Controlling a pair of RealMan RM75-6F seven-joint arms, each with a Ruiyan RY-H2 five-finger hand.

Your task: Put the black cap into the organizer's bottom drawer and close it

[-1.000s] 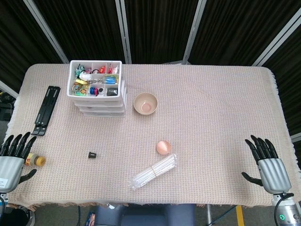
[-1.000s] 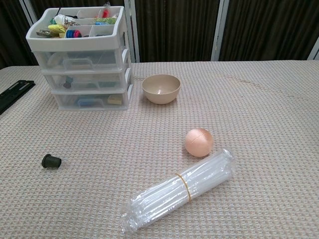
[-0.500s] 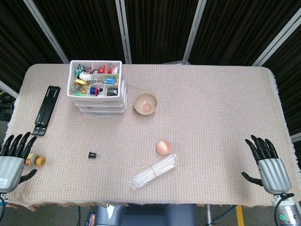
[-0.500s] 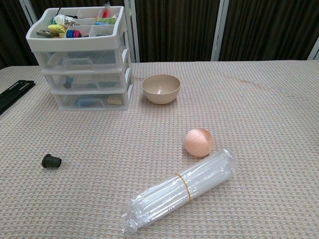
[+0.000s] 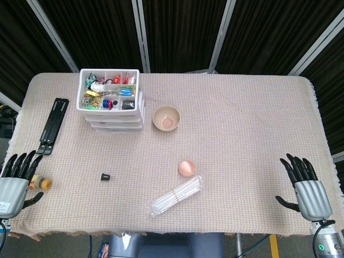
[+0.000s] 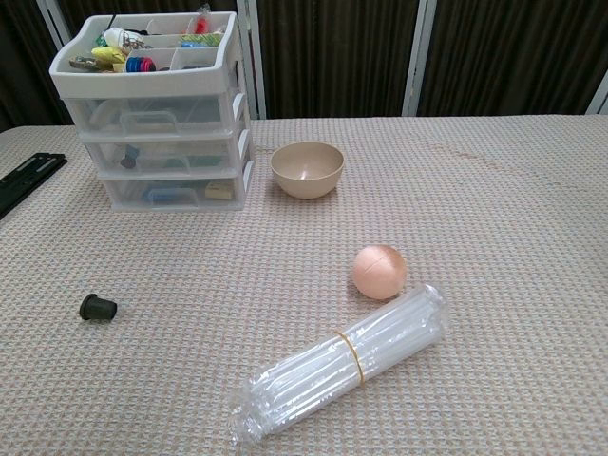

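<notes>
small black plastic cap (image 6: 97,307) lies on its side on the woven beige tablecloth (image 5: 242,123), near-left, well apart from the white 3-drawer plastic organizer (image 6: 161,114); bottom drawer (image 6: 176,193) looks closed, so nothing done yet. left hand (image 5: 13,180) & right hand (image 5: 306,185) sit at the near corners, fingers spread, holding nothing. prob best: left hand approaches from above, pinches the cap, w/ plenty of bare cloth around; small amber bottle (image 5: 40,183) just beside left hand, near the edge, avoid knocking.

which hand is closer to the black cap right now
Left. The left hand sits at the table's near-left edge, a short way left of the black cap. The right hand is at the far right edge, across the table.
</notes>
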